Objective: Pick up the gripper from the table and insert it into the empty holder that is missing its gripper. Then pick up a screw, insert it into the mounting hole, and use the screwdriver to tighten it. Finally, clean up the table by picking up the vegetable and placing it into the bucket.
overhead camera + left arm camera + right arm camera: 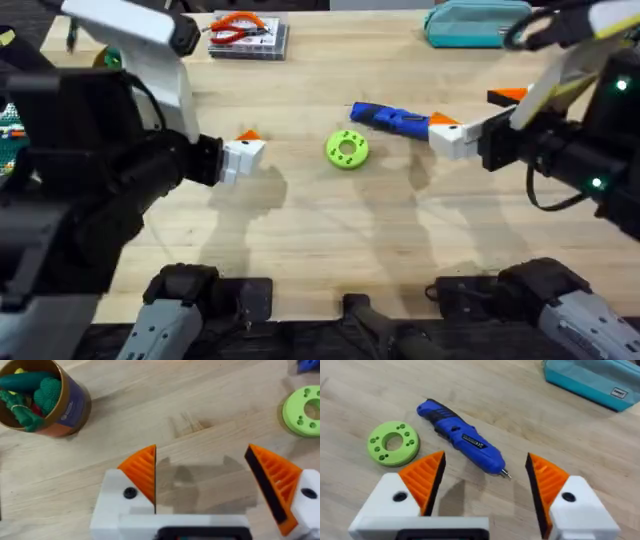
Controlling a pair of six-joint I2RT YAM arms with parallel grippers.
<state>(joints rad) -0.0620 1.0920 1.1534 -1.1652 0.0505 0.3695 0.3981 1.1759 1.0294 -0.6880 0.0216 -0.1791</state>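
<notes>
The blue screwdriver point(461, 441) lies flat on the wooden table point(330, 235), its metal tip pointing toward the right gripper point(485, 480), whose orange-padded fingers are spread apart and hold nothing. Just beside the screwdriver's handle end sits the green disc point(347, 149) with holes. The left gripper point(202, 482) hangs over bare wood on the disc's other side, likewise spread wide and empty. Near it in the left wrist view stands the orange bucket point(70, 407) with its dark blue band, green toy vegetables point(30, 381) inside. At the far edge rest a teal pouch point(475, 25) and orange-handled pliers point(240, 28) on a case
</notes>
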